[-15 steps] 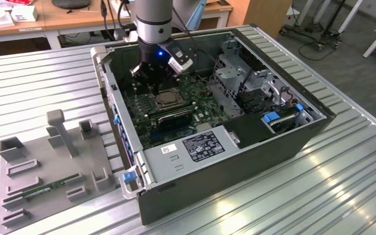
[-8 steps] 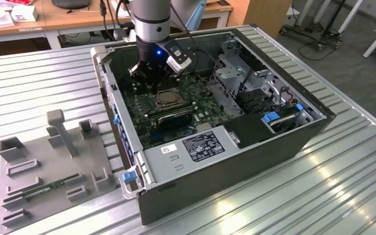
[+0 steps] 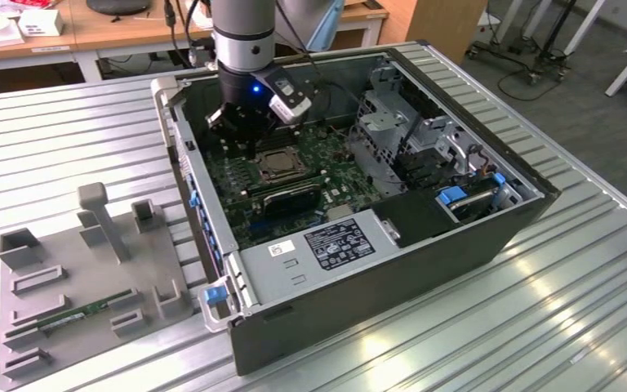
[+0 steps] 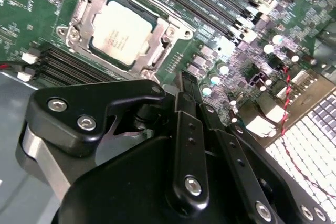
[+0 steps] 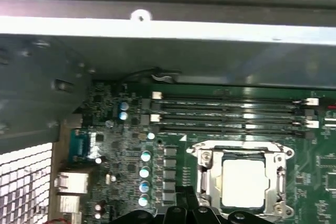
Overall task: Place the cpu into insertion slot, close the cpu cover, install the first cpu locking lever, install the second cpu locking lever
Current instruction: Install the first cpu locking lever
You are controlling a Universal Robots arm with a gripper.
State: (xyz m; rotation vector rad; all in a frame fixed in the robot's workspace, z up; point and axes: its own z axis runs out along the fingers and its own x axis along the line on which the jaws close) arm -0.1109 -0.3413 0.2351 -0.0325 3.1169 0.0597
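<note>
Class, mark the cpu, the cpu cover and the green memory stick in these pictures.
cpu (image 4: 116,31): second wrist view, middle of its metal top.
cpu cover (image 5: 209,179): first wrist view, one side bar of the frame.
memory stick (image 3: 85,312): exterior view, middle of its length.

The cpu (image 4: 116,31) sat in the insertion slot (image 5: 209,182) on the motherboard (image 3: 325,155), inside the computer case (image 3: 423,245) on the worktop (image 3: 575,310). A fixture tray (image 3: 63,327) lay to the exterior view's left.

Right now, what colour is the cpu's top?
Pale silver-tan cpu; second wrist view shows it best.
</note>
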